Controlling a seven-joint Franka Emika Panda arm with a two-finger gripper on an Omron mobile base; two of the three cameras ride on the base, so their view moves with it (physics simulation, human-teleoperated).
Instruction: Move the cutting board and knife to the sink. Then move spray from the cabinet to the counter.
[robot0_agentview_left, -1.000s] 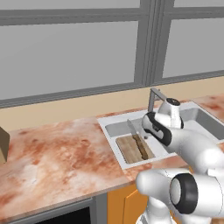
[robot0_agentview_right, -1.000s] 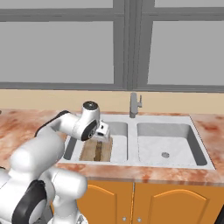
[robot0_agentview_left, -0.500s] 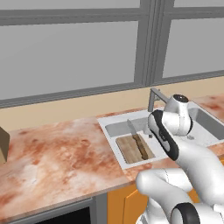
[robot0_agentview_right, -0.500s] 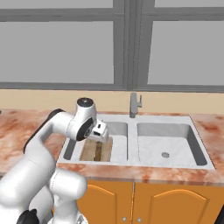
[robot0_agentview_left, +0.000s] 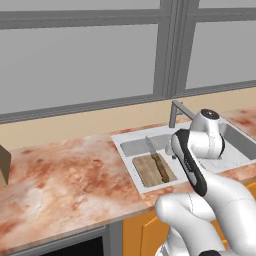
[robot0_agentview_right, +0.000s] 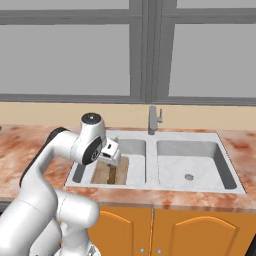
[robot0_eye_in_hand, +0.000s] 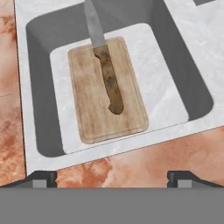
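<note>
A reddish-brown and cream marbled counter (robot0_agentview_left: 65, 180) runs beneath a wide grey window (robot0_agentview_left: 80, 55), over orange base cabinets (robot0_agentview_right: 165, 232). Set into the counter is a pale double-basin sink (robot0_agentview_right: 197, 172) with a grey faucet (robot0_agentview_right: 153, 120) behind the divider. The cutting board (robot0_eye_in_hand: 106, 89) lies flat on the floor of the sink's left basin, and the knife (robot0_eye_in_hand: 104, 65) rests on top of it, its brown handle on the board and its grey blade reaching past the board's far edge. A brown box edge (robot0_agentview_left: 4, 165) stands on the counter well to the left of the sink. The gripper (robot0_eye_in_hand: 112, 177) hangs above the near rim of that basin, fingers spread wide, empty, touching nothing.
</note>
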